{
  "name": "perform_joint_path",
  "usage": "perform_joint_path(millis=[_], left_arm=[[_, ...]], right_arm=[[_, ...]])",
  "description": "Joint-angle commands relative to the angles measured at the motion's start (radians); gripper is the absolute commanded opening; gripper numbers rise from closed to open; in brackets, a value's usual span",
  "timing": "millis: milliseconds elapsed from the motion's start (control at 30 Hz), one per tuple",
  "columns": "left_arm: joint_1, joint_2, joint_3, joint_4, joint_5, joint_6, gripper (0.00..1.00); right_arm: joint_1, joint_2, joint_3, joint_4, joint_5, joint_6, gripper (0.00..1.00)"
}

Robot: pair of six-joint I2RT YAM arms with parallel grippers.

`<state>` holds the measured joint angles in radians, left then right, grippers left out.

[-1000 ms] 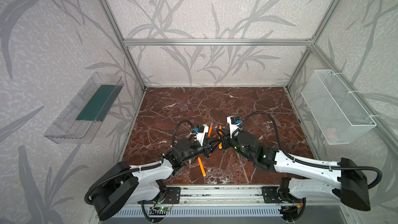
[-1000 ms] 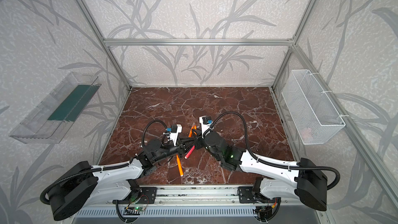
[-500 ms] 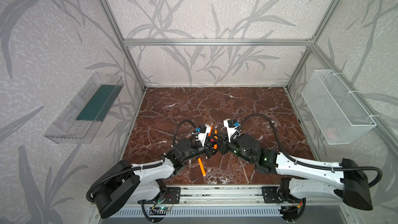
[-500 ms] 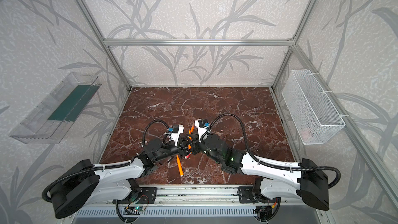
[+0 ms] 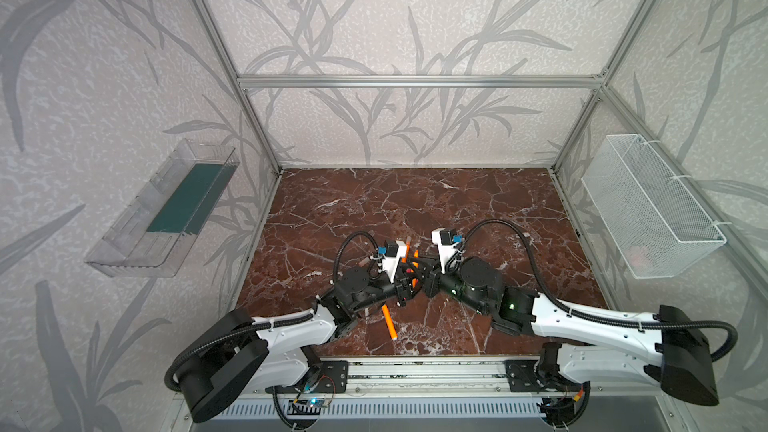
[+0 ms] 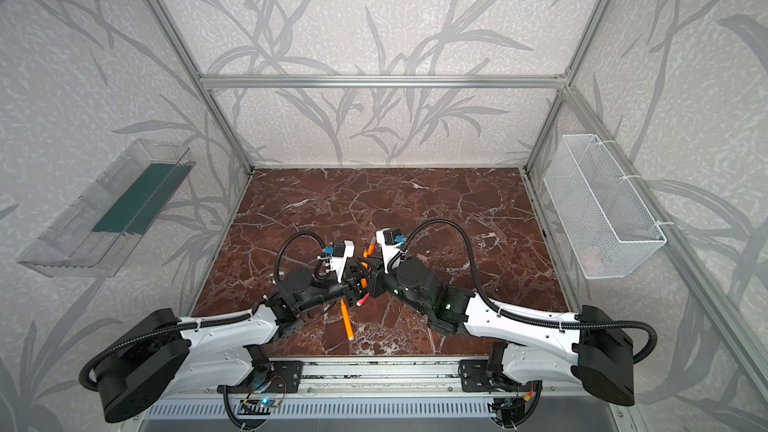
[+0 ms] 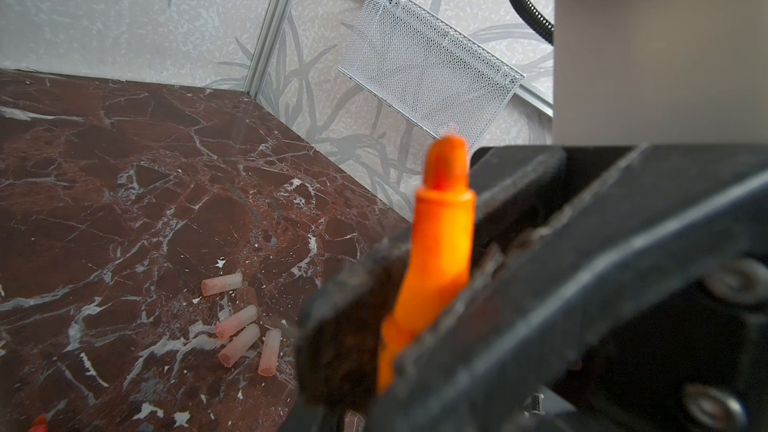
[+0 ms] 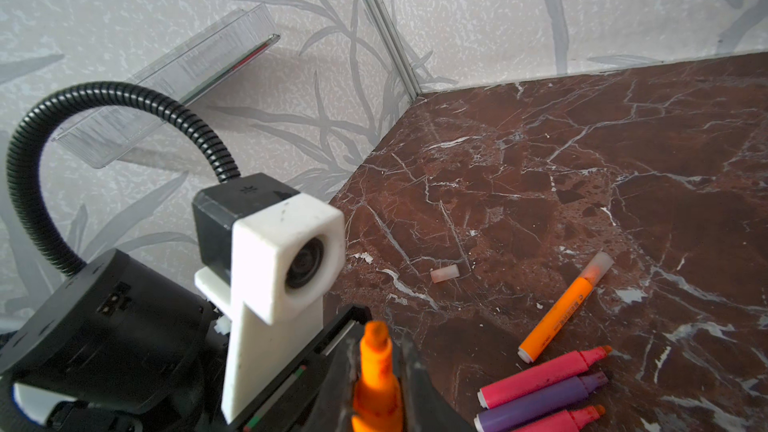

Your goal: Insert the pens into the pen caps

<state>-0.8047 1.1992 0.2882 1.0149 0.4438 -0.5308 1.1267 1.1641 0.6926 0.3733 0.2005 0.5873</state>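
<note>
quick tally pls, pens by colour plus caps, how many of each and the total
orange pens: 3
pink pens: 2
purple pens: 1
caps: 6, five loose, one on an orange pen
total: 12

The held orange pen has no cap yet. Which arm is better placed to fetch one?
Left, probably. The right gripper is shut on the orange pen, so it is busy, and a loose cap lies on the left arm's side.
</note>
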Motion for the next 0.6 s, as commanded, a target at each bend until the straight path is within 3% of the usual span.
perform_joint_path(millis=[0,367,567], left_arm=[[0.002,-0.015,0.023,-0.014,-0.04,0.008,0.29],[0.002,-0.036,0.04,-0.104,-0.049,0.031,0.37],[0.001,-0.076,0.022,-0.111,-0.053,0.038,0.35]], right_arm=[[0.015,0.002,-0.007,0.034,-0.012,-0.003,0.0],[0.026,-0.045,-0.017,-0.06,0.093,-0.126,0.0],[0.026,-0.049,-0.019,-0.065,0.099,-0.131,0.0]])
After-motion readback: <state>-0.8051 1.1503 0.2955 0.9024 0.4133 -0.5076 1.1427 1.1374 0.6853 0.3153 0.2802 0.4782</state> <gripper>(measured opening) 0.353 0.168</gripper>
